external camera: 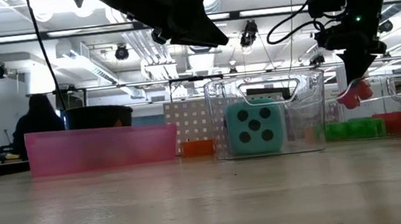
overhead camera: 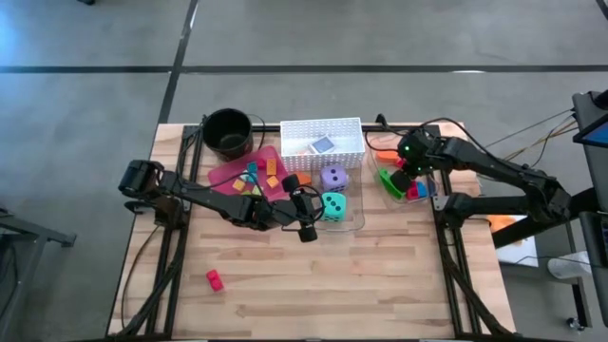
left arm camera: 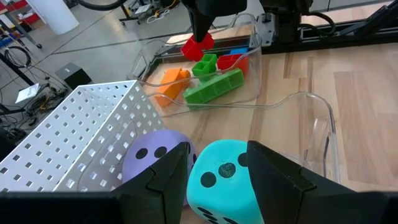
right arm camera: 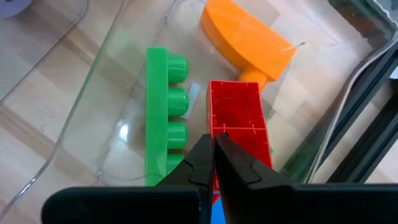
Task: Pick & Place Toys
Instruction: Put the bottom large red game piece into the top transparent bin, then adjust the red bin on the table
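Right gripper (right arm camera: 213, 155) pinches a red brick (right arm camera: 239, 127) above the clear bin (left arm camera: 249, 68) of bricks.
The left gripper (left arm camera: 217, 180), jaws parted and empty, hovers over the teal die (left arm camera: 224, 183) in its clear container. The brick looks light, rigid and slick, best held by its wall; the die looks bulkier and needs opposite flat faces.

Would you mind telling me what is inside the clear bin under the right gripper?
Inside the clear bin lie a long green brick, an orange piece and a blue one. The right gripper holds a red brick above them; whatever lies beneath is hidden.
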Controlling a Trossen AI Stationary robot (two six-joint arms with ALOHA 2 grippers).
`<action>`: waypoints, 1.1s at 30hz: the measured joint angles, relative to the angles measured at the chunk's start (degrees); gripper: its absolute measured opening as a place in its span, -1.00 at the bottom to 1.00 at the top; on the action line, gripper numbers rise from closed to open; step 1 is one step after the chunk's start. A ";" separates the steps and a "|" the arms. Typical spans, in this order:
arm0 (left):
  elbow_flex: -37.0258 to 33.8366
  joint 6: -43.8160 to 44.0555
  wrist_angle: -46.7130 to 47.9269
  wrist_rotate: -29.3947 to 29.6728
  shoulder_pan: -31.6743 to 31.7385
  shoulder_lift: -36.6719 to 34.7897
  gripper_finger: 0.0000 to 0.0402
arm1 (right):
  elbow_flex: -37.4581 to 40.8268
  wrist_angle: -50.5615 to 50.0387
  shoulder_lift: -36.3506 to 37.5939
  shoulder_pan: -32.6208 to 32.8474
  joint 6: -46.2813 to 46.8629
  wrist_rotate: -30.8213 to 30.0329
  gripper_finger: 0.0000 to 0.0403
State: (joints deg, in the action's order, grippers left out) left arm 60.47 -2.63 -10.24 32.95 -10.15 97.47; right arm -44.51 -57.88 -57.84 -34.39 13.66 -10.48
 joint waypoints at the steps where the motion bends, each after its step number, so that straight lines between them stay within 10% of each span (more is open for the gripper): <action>1: 0.00 0.00 0.00 0.00 0.00 0.00 -0.18 | 0.01 0.08 0.00 0.00 0.37 0.02 -0.93; 15: 0.00 -0.02 0.00 0.01 -0.02 0.00 -0.18 | 0.02 2.92 0.07 0.02 1.74 0.28 -0.89; 33: -0.02 -0.02 0.00 0.02 -0.02 0.00 -0.18 | 0.13 6.07 0.01 0.03 1.26 0.14 0.07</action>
State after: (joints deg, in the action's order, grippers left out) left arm 60.45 -2.66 -10.24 32.97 -10.17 97.47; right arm -44.38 -51.81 -57.84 -34.36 14.92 -10.34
